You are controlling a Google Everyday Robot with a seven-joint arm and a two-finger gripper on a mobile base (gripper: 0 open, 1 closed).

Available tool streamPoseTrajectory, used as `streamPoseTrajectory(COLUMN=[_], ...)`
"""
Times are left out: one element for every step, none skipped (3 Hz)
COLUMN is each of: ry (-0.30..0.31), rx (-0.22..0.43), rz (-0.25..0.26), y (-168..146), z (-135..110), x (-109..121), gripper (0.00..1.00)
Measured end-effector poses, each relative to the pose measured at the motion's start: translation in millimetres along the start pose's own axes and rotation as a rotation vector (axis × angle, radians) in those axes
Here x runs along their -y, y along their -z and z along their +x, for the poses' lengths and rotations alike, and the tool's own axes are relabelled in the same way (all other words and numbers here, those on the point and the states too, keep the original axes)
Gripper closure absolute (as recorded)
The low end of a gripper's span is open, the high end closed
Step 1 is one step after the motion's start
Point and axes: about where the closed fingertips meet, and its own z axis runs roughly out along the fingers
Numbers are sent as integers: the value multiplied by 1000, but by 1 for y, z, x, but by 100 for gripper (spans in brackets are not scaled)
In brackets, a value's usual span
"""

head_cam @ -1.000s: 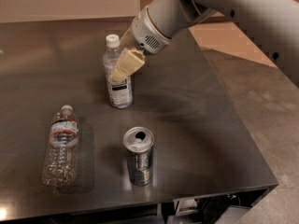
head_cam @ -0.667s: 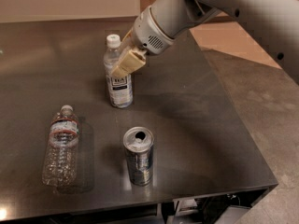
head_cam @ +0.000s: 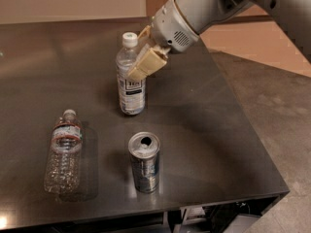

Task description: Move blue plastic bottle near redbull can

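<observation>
The blue plastic bottle (head_cam: 130, 89), clear bluish with a white cap and a white label, stands upright on the dark table (head_cam: 209, 130) at mid-back. My gripper (head_cam: 138, 56) reaches in from the upper right. Its beige fingers (head_cam: 147, 62) are closed around the bottle's shoulder, one in front and one behind the neck. The redbull can (head_cam: 144, 162), silver and blue with an open pull-tab top, stands upright nearer the front edge, just in front of the bottle and slightly to its right.
A crinkled clear bottle (head_cam: 63, 153) with a red-and-green label lies at the front left of the table. The table's right edge (head_cam: 252, 125) drops to a grey floor (head_cam: 286, 106). My arm (head_cam: 204, 8) crosses the upper right.
The gripper and the blue plastic bottle have shifted together a little to the right. The can and the crinkled bottle have not moved.
</observation>
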Motion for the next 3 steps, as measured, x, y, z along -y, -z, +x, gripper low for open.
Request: streamPoseTrajectory(ry=[57, 118, 179], rx=[-14, -26, -20], rz=[-53, -119, -165], y=[22, 34, 41], z=[11, 22, 28], x=[-16, -37, -55], gripper=[100, 100, 100])
